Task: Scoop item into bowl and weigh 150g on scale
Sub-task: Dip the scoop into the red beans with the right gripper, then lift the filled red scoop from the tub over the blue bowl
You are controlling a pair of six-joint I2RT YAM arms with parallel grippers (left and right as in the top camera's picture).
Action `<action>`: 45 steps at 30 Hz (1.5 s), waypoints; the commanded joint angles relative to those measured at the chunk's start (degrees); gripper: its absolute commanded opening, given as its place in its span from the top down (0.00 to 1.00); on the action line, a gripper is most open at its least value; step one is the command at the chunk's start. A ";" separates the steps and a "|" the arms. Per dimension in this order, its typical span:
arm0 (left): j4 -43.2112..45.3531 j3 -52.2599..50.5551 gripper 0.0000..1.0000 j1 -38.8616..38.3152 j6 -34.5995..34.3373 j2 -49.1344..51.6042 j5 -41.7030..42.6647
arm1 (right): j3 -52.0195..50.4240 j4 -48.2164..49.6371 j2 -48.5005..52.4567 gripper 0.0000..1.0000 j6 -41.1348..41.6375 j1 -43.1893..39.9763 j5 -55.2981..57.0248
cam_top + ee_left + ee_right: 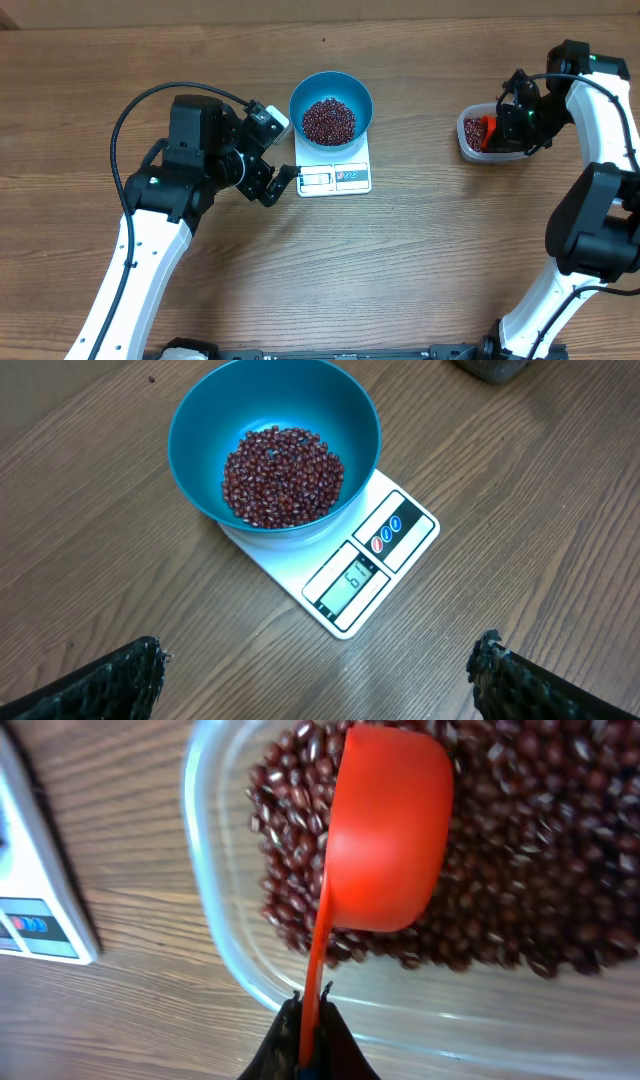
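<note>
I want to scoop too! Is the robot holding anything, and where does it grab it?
The right gripper pinches the orange scoop by its handle end. The left gripper is open, holding nothing.

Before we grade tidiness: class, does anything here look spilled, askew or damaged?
Nothing stands out. The beans lie in the bowl and the tub, the bowl sits level on the scale, and the scoop is in the tub.

The scale (345, 575) display's digits are too blurred to read, and the blue bowl (200, 450) hides its far part. The orange scoop (385, 830) covers the beans (520, 870) beneath it; the clear tub (215, 920) runs partly out of view; the left gripper (320, 685) shows only cropped fingertips
</note>
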 commanded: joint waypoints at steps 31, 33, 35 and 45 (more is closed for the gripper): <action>-0.07 0.17 0.00 0.57 -0.39 0.09 0.17 | -0.96 -3.76 0.07 0.96 -6.60 -18.84 -27.74; -0.07 0.20 0.01 0.57 -0.39 0.09 0.17 | -0.96 -4.68 0.07 0.96 -7.80 -19.37 -28.85; -0.09 0.20 0.00 0.57 -0.39 0.09 0.17 | -0.96 -5.46 0.07 0.96 -7.80 -19.56 -28.96; -0.09 0.17 0.00 0.57 -0.37 0.09 0.17 | -0.96 -9.94 0.07 0.96 -9.81 -19.10 -35.78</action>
